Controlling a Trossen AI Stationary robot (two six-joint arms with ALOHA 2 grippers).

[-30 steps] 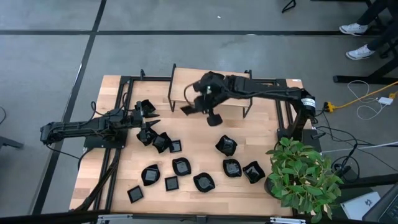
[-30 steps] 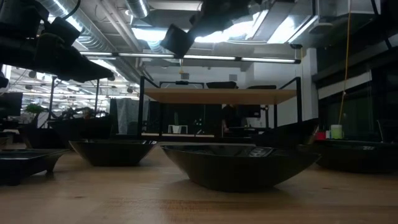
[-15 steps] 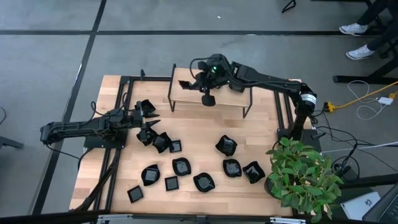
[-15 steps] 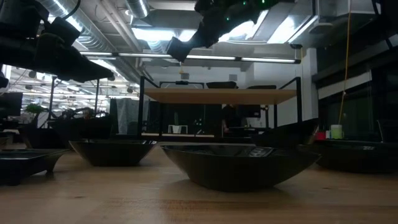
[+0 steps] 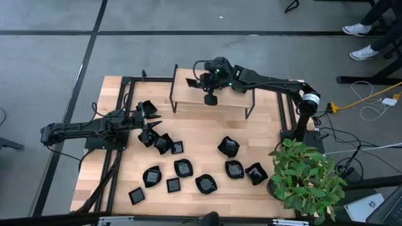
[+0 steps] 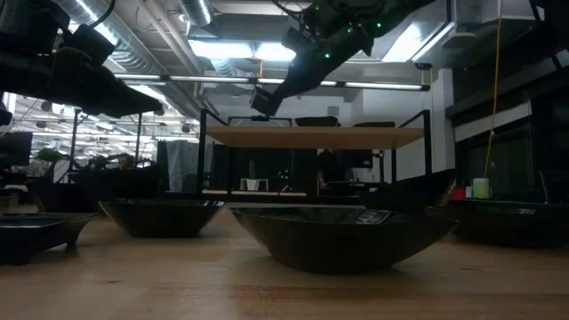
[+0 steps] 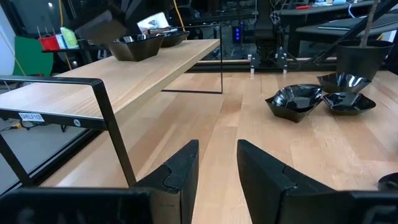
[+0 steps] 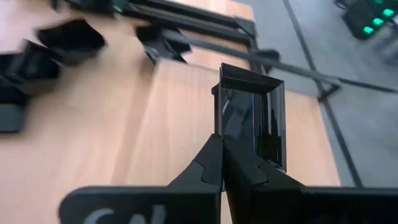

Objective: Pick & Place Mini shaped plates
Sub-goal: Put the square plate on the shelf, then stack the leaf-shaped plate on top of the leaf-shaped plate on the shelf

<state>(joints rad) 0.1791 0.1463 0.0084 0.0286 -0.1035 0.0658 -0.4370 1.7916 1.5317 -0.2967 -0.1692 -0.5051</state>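
Glossy black mini shaped plates (image 5: 182, 167) lie scattered across the near half of the light wooden table (image 5: 207, 135), several bunched beside the left gripper (image 5: 149, 119), which waits low at the table's left side with its jaws released and empty. Farther back, the right gripper (image 5: 196, 80) hovers over the left end of the raised wooden shelf on black metal legs (image 5: 226, 100), jaws clenched on the rim of one small square black plate (image 8: 252, 115), held tilted on edge above the board. The risk looks plain: let go at this angle, the plate could land on its edge, tip or slide off the shelf's nearby end. A thin rim grip might also slip before touchdown.
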